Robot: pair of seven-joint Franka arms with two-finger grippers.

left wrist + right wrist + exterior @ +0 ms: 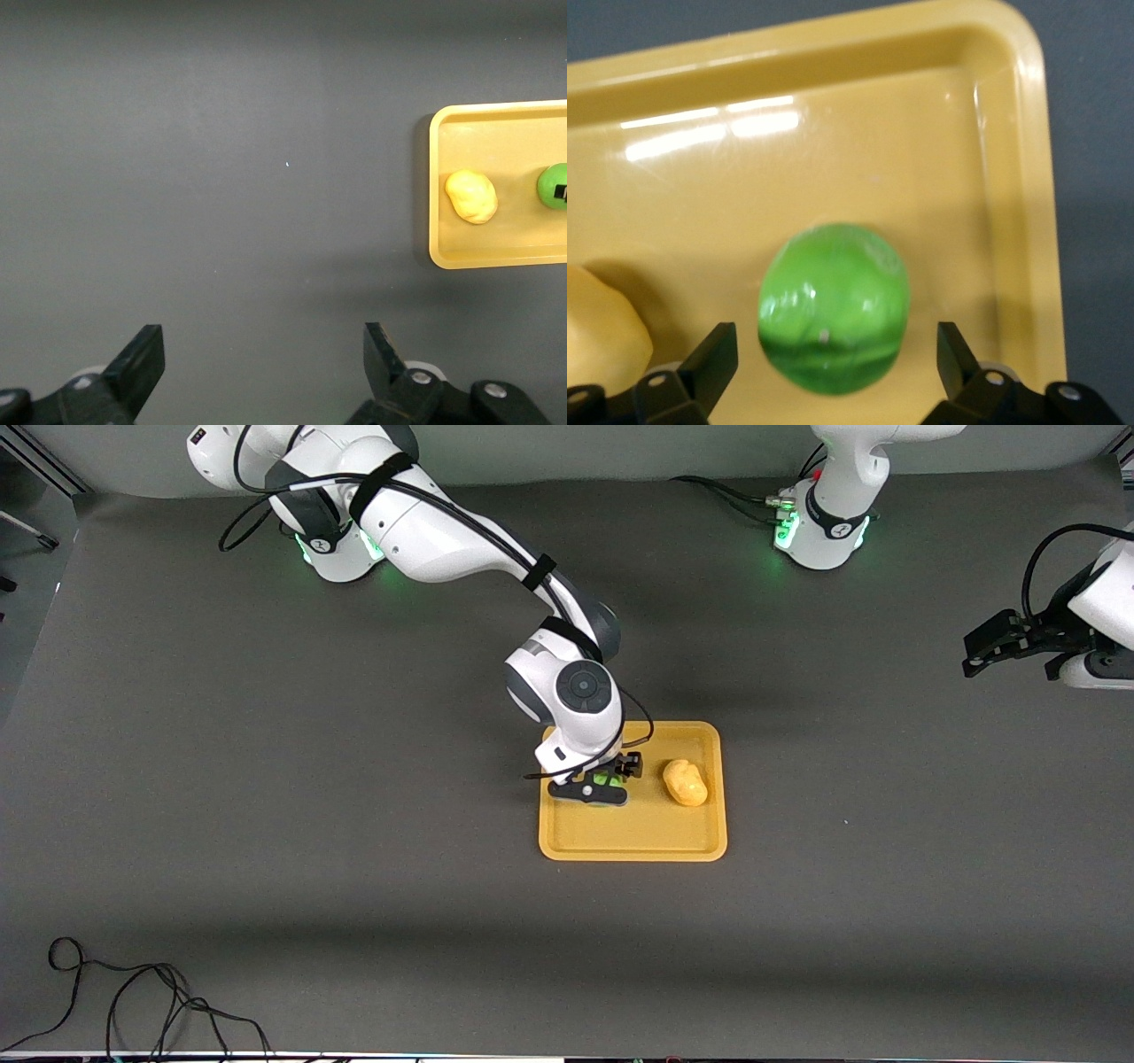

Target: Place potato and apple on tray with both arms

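Observation:
The orange-yellow tray (633, 837) lies mid-table. The lumpy yellow potato (685, 782) lies on it, toward the left arm's end. The green apple (608, 779) lies on the tray beside the potato, toward the right arm's end, mostly hidden under the right hand. My right gripper (607, 786) is low over the apple and open. In the right wrist view its fingers (713, 359) stand on either side of the apple (833, 305) with a gap each side; the tray (833, 133) and the potato's edge (598, 332) show too. My left gripper (973, 662) waits, open and empty, over bare table at the left arm's end.
The left wrist view shows my left gripper (264, 354) over grey table, with the tray (496, 252), potato (471, 196) and apple (551, 184) farther off. A loose black cable (133, 1001) lies near the table's front edge at the right arm's end.

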